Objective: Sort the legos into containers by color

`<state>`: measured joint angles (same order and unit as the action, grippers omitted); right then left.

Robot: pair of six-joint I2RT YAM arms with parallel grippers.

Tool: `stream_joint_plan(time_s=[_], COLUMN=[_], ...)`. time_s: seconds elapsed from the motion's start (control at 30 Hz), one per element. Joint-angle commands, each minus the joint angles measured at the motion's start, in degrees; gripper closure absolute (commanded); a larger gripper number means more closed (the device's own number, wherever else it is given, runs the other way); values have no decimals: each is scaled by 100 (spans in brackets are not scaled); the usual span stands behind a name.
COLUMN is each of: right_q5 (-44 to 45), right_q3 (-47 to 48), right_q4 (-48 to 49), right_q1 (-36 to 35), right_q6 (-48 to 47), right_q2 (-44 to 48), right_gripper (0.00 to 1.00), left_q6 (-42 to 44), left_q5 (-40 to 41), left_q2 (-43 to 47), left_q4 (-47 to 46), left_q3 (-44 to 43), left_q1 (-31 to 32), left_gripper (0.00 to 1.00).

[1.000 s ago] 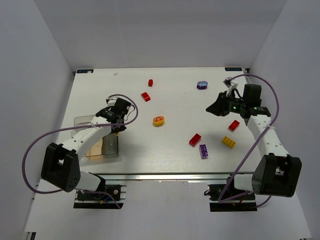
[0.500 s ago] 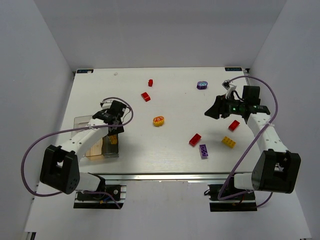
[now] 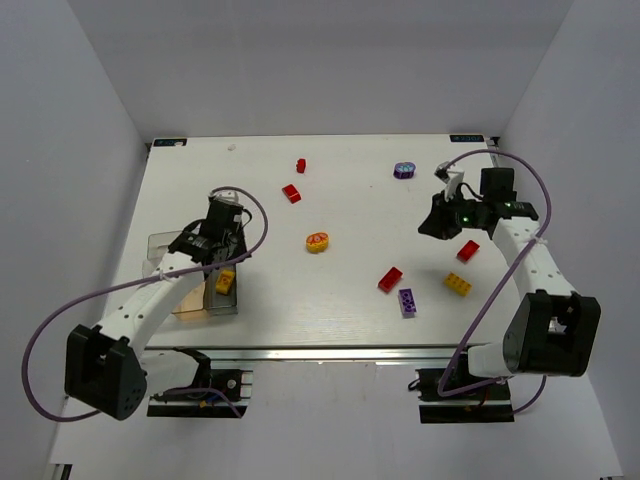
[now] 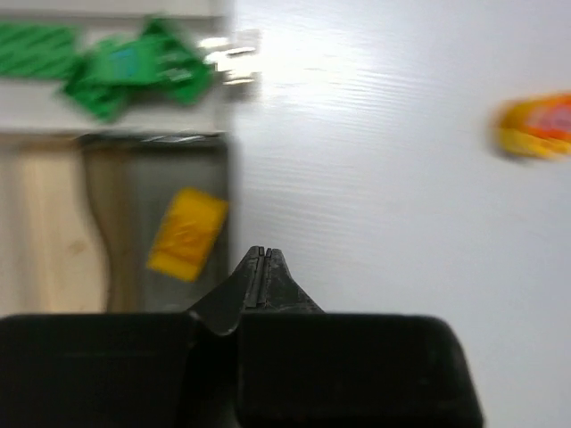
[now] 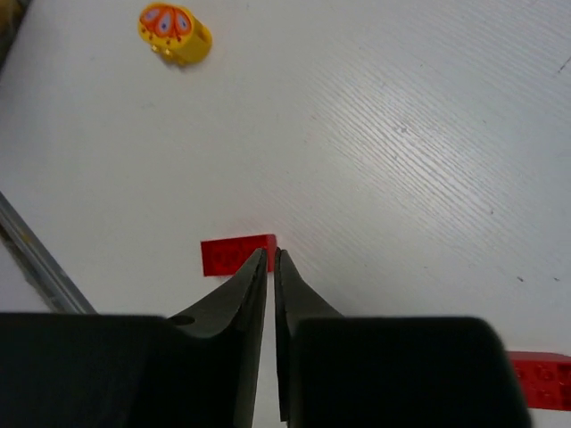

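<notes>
Quick status: my left gripper is pinched fully closed with nothing in it, hanging right by the containers at the left side of the table. Sorted as far as I can see: the binned yellow brick lies alone in the tinted bin, and the green bricks sit in the clear bin behind it, blurred, so I can't count them. The wood-toned bin next to the yellow one looks bare from my left wrist. My right gripper is up off the table on the right side, jaws all but closed with just a thin slit and nothing between them. Eight pieces are loose on the table: small red brick and second red brick toward the back, purple round piece back right, yellow round piece mid-table, middle red brick, purple brick just beside it, loose yellow brick and right red brick near my right arm. I see no red or purple in any bin, so I judge those colours not started. Greens look done, since none show on the table, and yellow is partly done. I'd put the task somewhere around the middle, with most of the carrying left, all of it across to the left side.
</notes>
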<state>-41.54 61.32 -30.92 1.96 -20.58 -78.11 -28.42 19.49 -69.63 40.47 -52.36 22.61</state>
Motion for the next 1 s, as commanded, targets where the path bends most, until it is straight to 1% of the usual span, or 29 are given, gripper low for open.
stream_joint_plan(time_s=[0.0,0.03,0.07,0.1,0.13,0.17,0.2,0.23,0.27,0.3,0.43,0.47,0.5,0.53,0.57,0.6,0.63,0.7,0.83,0.97], right_q5=[547,759,1022,1582,1857,2312,2500,2658,2903,2993,3310,3388,3389,3502,3504,3599,3626,3723,3846,3987], right_q3=[284,310,328,328,258,171,83,-75,-120,-146,-252,-243,-243,-235,-235,-252,-269,-339,-541,-639], right_q4=[-617,-757,-819,-880,-951,-977,-1021,-1109,-1179,-1258,-1347,-1356,-1399,-1487,-1487,-1566,-1593,-1654,-1593,-1409], right_q1=[-177,-187,-361,-415,-441,-477,-494,-521,-521,-512,-486,-512,-486,-477,-477,-486,-486,-486,-486,-468], right_q6=[-894,-939,-948,-957,-1018,-1088,-1184,-1359,-1448,-1536,-1888,-2010,-2011,-2368,-2372,-2537,-2635,-2836,-3013,-3049], right_q2=[-248,-301,-363,-424,-433,-399,-364,-328,-285,-258,-144,-187,-222,-379,-381,-503,-556,-671,-820,-1022], right_gripper=[84,78,74,68,56,50,45,31,25,11,11,11,12,17,17,20,24,26,25,22], left_q6=[960,1075,1285,1365,1479,1550,1611,1673,1691,1717,1753,1735,1718,1691,1674,1665,1647,1630,1586,1586], left_q5=[-2207,-2665,-3539,-3887,-4404,-4618,-4768,-4857,-4823,-4770,-4542,-4472,-4323,-4061,-4058,-3875,-3830,-3733,-3487,-3469], left_q2=[353,362,345,292,239,204,160,116,116,142,528,764,879,1168,1171,1327,1390,1547,1689,1715], left_q4=[-1248,-1417,-1575,-1838,-1936,-2007,-2077,-2087,-2052,-2008,-1981,-2016,-2034,-2043,-2043,-2034,-2034,-2051,-2034,-2025], left_q3=[199,269,366,393,419,428,428,411,411,393,507,612,656,752,753,780,788,815,841,833], left_q1=[42,42,42,42,42,42,42,42,42,42,42,42,42,42,42,42,-19,-20,-20,-20], left_gripper=[100,100,99,94,77,66,56,49,42,41,36,36,33,32,32,31,30,29,28,27])
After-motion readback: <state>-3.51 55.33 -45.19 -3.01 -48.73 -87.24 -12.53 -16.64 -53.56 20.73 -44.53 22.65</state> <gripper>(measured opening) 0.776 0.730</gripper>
